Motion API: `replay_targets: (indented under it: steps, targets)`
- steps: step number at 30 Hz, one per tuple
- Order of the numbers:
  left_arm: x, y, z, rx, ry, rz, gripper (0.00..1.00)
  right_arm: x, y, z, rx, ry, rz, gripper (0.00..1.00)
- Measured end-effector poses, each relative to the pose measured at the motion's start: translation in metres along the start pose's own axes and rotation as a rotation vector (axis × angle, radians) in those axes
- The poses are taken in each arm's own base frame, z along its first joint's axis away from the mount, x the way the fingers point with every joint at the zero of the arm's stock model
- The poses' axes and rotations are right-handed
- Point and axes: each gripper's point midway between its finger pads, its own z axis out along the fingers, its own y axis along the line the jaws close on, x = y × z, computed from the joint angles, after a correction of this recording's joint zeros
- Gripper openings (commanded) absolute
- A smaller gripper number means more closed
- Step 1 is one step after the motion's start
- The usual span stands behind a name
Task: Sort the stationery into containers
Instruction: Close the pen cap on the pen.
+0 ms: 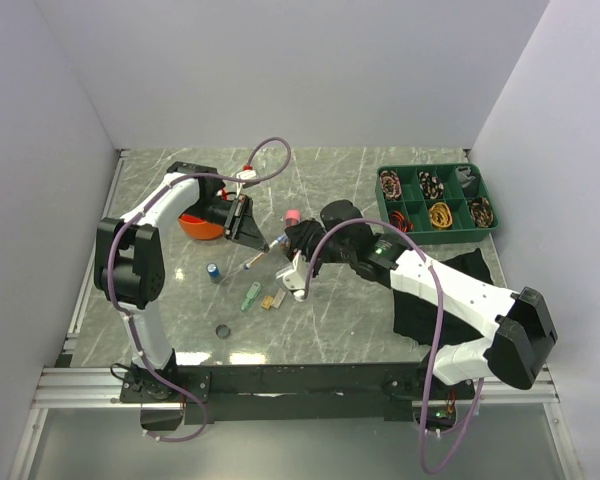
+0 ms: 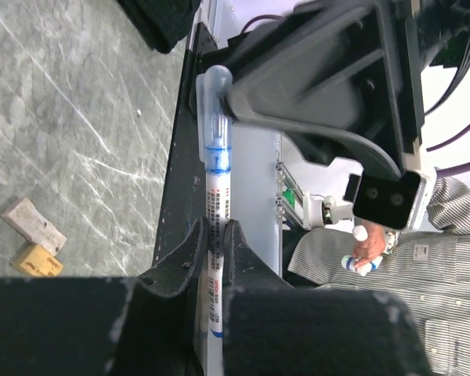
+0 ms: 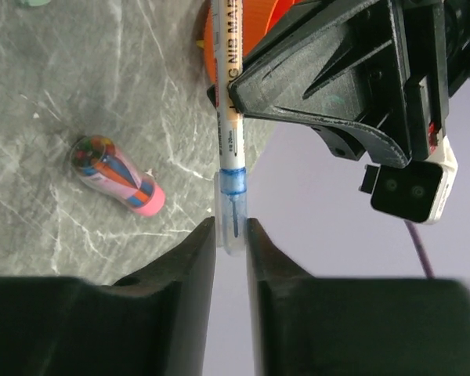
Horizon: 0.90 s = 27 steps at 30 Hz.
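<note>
1. At the far left, the round orange plastic pot with divided sections stands on the grey marbled desk, partly hidden under the left arm.
2. Just beside the pot, the left end effector is pinched tight on the printed barrel of a thin white pen with a blue band. The pen is held in the air, off the desk.
3. Loose stationery waits on the desk below and between the arms: a small blue cylinder, a green clip and a yellow eraser. A pink-capped tube lies further back.
4. The right end effector is set narrow, its fingers flanking the pen's clear end. Both arms are therefore at the same pen. Whether the right one is pressing firmly or only resting against it cannot be told.
5. The step in hand looks like passing the pen between arms, with the left arm, the one nearer the pot, taking it.
6. The next move probably needs the right jaws to widen and back away along the pen's line without dragging it askew. The left arm would then swing the pen over the pot, tip it upright and drop it into a section.
</note>
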Motion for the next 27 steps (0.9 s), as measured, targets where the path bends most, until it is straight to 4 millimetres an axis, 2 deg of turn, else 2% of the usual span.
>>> replay_targets:
  steps: [2,3,8,10,16,18,19,23,24,25,27]
  targets:
    - [-0.001,0.0,0.0,0.002,-0.002,0.01,0.01,-0.003,-0.003,0.001,0.014,-0.004,0.004,0.48]
    - [-0.001,0.0,0.001,0.003,-0.003,0.014,0.01,-0.006,-0.004,0.003,0.025,-0.01,0.003,0.49]
    - [0.001,-0.004,0.001,0.003,-0.002,0.037,0.01,-0.015,0.0,0.008,0.029,-0.032,0.019,0.49]
    - [0.001,-0.006,0.001,0.003,-0.002,0.046,0.01,-0.015,0.0,0.008,0.031,-0.034,0.024,0.45]
    - [0.001,-0.006,0.001,0.003,-0.002,0.05,0.01,-0.016,-0.001,0.016,0.025,-0.035,0.057,0.28]
    - [0.001,-0.005,0.001,0.002,-0.002,0.051,0.01,-0.016,-0.003,0.02,0.031,-0.031,0.067,0.24]
    - [0.001,-0.005,0.001,0.0,-0.001,0.052,0.01,-0.016,-0.004,0.021,0.033,-0.026,0.072,0.18]
    - [0.001,-0.004,0.0,-0.003,-0.004,0.052,0.02,-0.016,-0.003,0.022,0.031,-0.016,0.085,0.05]
    - [0.001,-0.004,0.0,-0.003,-0.004,0.051,0.18,-0.016,-0.003,0.022,0.031,-0.015,0.085,0.04]
    - [0.001,-0.004,0.0,-0.003,-0.004,0.052,0.28,-0.016,-0.003,0.022,0.031,-0.015,0.085,0.03]
    - [0.0,-0.004,0.0,-0.004,-0.003,0.054,0.43,-0.016,-0.003,0.022,0.032,-0.015,0.081,0.02]
